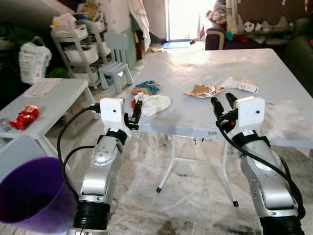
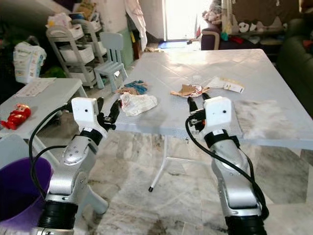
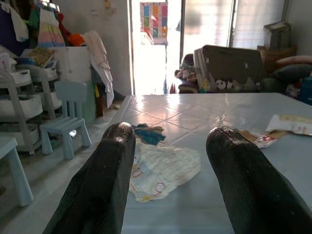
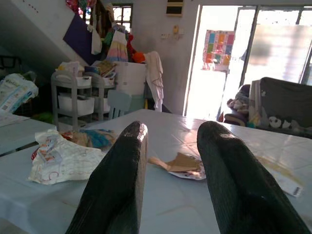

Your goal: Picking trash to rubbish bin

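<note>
While both arms hover at the near edge of the pale grey tiled worktop (image 1: pixel 274 73), I count four trash pieces on it: one crumpled white printed wrapper (image 1: pixel 155 103), one blue-and-brown scrap (image 1: pixel 146 87), one torn brown card piece (image 1: pixel 201 90), one flat white packet (image 1: pixel 240 84); no print is legible. Left gripper (image 1: pixel 135 113) spread, empty, just before the wrapper. Right gripper (image 1: pixel 223 106) spread, empty. One purple plastic bin (image 1: pixel 30 196) stands on the floor at my left.

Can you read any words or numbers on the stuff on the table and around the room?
No text can be read here.
White crumpled wrapper: red and blue print, too blurred.
Long white packet: print too small.
Brown torn wrapper: nothing legible.
White bag by the shelves: green print, too blurred.
Colourful poster by the door: too blurred.
</note>
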`<state>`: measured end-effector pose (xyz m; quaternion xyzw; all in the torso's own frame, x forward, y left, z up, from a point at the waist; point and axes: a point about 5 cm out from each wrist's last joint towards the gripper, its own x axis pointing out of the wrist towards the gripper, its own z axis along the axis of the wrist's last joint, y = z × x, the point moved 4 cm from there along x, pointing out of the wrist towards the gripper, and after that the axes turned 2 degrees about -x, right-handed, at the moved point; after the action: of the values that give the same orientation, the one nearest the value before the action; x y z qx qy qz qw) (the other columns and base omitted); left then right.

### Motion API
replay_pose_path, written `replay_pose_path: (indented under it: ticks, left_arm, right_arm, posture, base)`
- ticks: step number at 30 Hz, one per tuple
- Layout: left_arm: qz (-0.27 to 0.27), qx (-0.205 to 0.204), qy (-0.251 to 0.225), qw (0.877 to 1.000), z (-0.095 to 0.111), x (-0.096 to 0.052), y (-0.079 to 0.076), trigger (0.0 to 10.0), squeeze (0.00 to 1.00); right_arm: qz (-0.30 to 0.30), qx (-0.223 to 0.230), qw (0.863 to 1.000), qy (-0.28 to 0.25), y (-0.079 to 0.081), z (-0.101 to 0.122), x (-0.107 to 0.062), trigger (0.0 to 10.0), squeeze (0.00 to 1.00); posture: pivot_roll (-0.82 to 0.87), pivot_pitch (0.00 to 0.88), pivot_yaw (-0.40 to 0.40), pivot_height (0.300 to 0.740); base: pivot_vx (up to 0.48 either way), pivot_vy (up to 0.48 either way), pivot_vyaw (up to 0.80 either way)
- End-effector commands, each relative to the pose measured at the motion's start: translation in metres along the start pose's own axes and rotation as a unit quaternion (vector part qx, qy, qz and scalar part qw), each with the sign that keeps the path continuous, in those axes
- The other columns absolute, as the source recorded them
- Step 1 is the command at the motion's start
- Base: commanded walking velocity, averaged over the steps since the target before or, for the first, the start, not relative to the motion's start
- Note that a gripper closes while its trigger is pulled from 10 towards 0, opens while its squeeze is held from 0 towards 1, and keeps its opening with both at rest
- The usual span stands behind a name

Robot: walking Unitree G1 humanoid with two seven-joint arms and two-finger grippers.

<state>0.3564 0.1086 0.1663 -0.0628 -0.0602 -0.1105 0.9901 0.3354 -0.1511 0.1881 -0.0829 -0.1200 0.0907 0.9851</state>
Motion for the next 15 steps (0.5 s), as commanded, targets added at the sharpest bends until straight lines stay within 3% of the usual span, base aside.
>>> replay_pose_path:
  ticks: [1, 15]
  left_arm:
    - [0.005, 0.004, -0.002, 1.000, 0.0032, -0.0001, 0.0050, 10.0, 0.00]
    - [0.014, -0.007, -0.010, 1.000, 0.0052, 0.0013, 0.0073, 10.0, 0.00]
  right_arm:
    - [0.006, 0.001, 1.000, -0.014, 0.0047, 0.0081, 0.0028, 10.0, 0.00]
    - [0.005, -0.002, 1.000, -0.015, 0.0034, 0.0081, 0.0025, 10.0, 0.00]
  posture:
    - [-0.11, 0.016, 0.050, 0.740]
    - [-0.11, 0.014, 0.047, 0.740]
  base:
    - [0.000, 0.000, 0.00]
    - [0.000, 0.000, 0.00]
